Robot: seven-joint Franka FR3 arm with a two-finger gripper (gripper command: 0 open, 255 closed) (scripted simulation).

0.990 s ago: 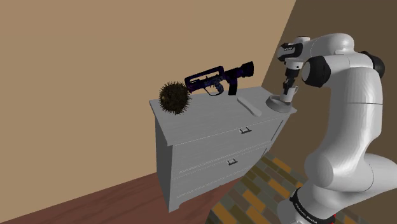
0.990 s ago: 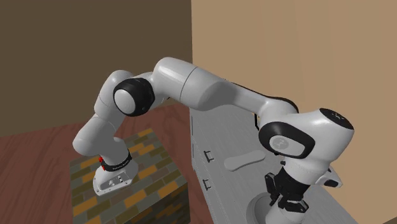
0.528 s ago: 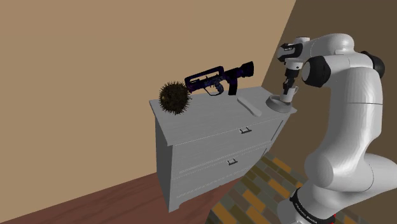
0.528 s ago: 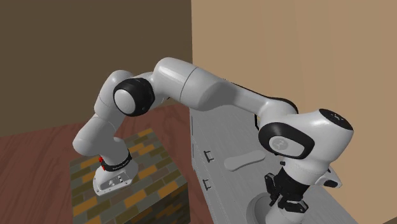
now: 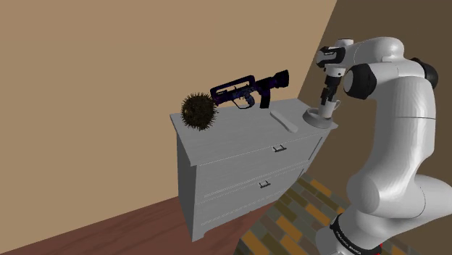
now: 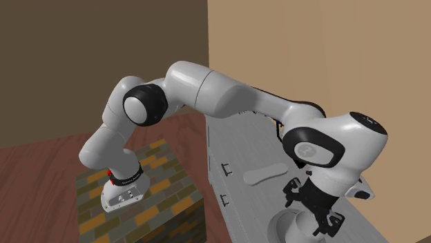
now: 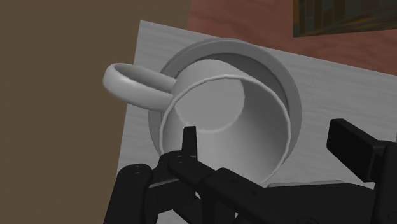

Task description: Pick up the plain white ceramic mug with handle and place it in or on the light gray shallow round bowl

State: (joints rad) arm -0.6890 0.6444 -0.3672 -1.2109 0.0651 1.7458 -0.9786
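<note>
A plain grey-white mug [image 7: 222, 121] with a loop handle [image 7: 130, 83] stands upright inside the light grey shallow round bowl [image 7: 289, 95]. The bowl rests at the corner of the grey dresser top [image 5: 239, 130] nearest the arm. My gripper [image 7: 270, 143] hangs just above the mug, open. One finger is over the mug's rim and the other is outside its wall; neither touches it. The shoulder view shows the gripper [image 5: 327, 98] right above the mug [image 5: 330, 108] and bowl [image 5: 319, 119]. In the second exterior view the spread fingers [image 6: 330, 221] sit over the bowl [image 6: 279, 224].
On the dresser top lie a dark toy rifle [image 5: 248, 90], a spiky brown ball [image 5: 198, 110] and a flat grey oblong piece [image 5: 284, 121]. The dresser has drawers [image 5: 253, 163] on its front. Walls stand behind and beside it. My stand [image 6: 148, 200] has a brick pattern.
The fingers were shut on the mug earlier and have now spread apart, letting it go in the bowl. The hand has lifted slightly.
</note>
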